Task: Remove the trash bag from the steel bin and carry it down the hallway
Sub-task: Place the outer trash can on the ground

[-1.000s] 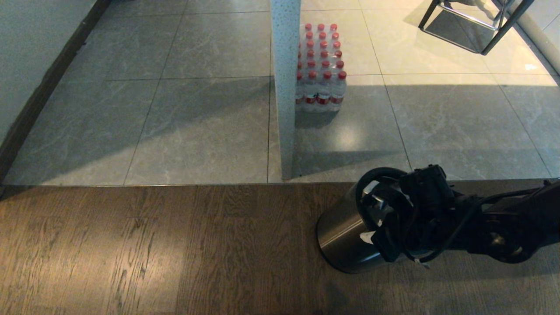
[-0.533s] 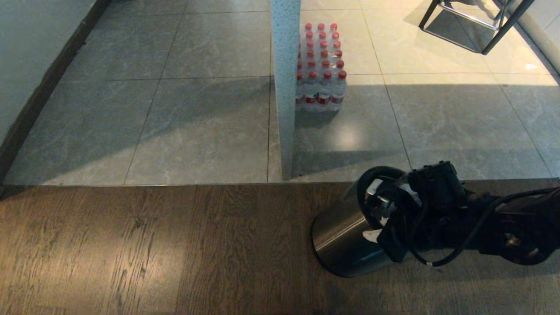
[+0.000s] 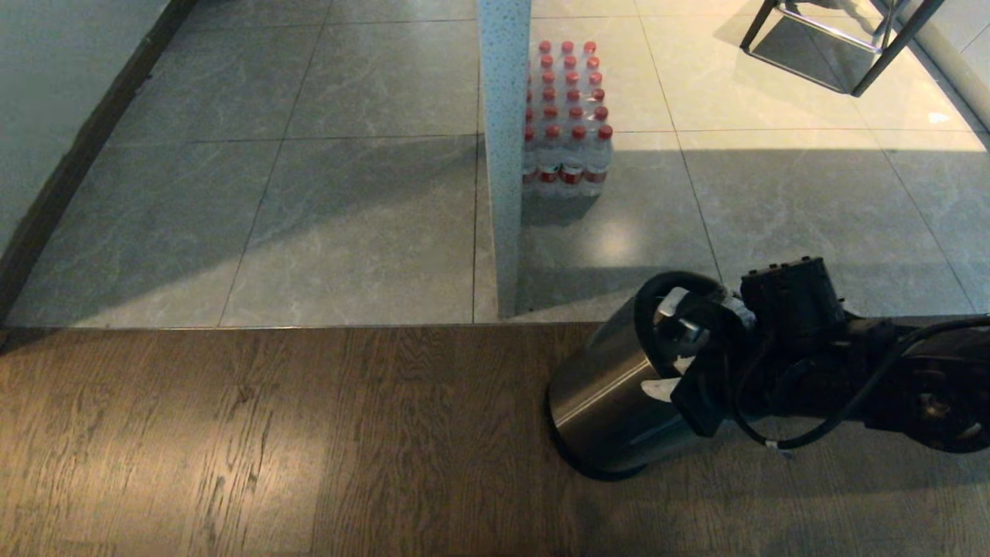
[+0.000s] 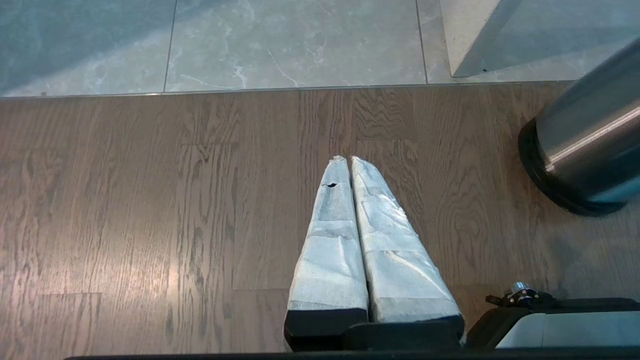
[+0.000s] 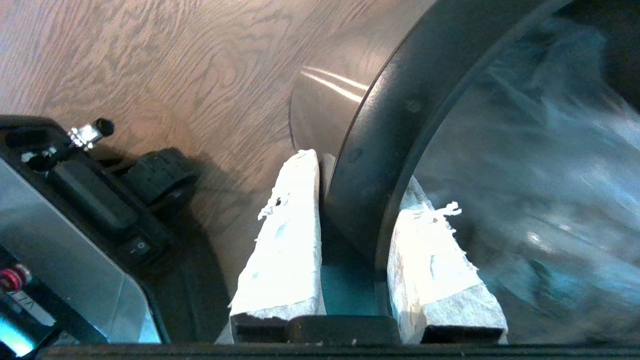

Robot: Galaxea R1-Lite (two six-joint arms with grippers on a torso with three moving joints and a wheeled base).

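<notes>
The trash bag (image 5: 525,165) sits inside the steel bin (image 3: 607,394), showing in the right wrist view only as a blurred, crinkled clear film behind the rim; its contents cannot be made out, and in the head view the arm hides nearly all of it. The bin is tilted on the dark wood-plank floor (image 3: 271,441), its mouth turned toward the robot's right and its base edge on the planks, close to the seam where the grey marbled tiles (image 3: 348,224) begin. The black ring (image 5: 380,150) at the rim is gripped by the right tool (image 5: 350,210): one padded finger lies against the outer steel wall, the other inside the mouth against the bag, the two narrowed onto the ring. Whether bag film is also pinched there cannot be told. The right arm reaches in low from the robot's right, roughly level, its wrist and cable covering the bin's opening. The left tool (image 4: 347,165) hangs parked over the wood planks beside the bin, its padded fingers pressed together and empty. Beyond a white post (image 3: 504,147), a shrink-wrapped pack of red-capped bottles (image 3: 568,124) stands on the tiles, partly hidden by it.
</notes>
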